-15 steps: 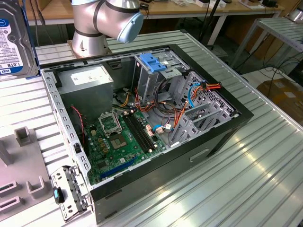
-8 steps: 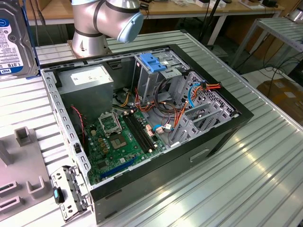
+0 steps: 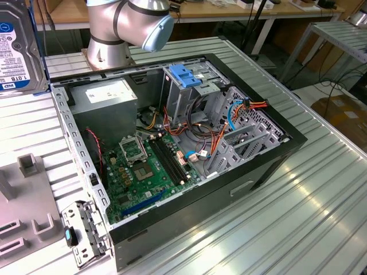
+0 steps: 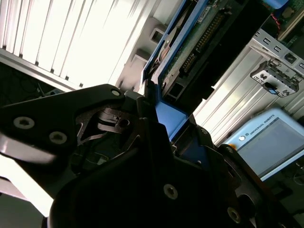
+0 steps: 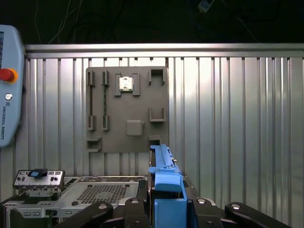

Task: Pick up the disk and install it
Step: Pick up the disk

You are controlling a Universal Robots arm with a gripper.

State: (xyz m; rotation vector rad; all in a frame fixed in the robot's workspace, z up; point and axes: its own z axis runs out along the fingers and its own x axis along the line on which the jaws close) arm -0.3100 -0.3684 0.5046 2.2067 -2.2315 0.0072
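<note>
Gripper [image 5: 167, 213] clamps the disk [image 5: 165, 179], edge-on in the first wrist view, frame-cropped at ten o'clock of the computer case [image 3: 261, 172] in the exterior view.

Counter [image 3: 321, 189] — ribbed silver metal, slats running lengthwise. Open black computer case [image 3: 195, 215] lies on it, side panel off. At the exterior view's left, a grey holder plate [image 3: 23, 200] — and just beside the case, a small metal bracket [image 3: 86, 229] with a blue clip.
</note>
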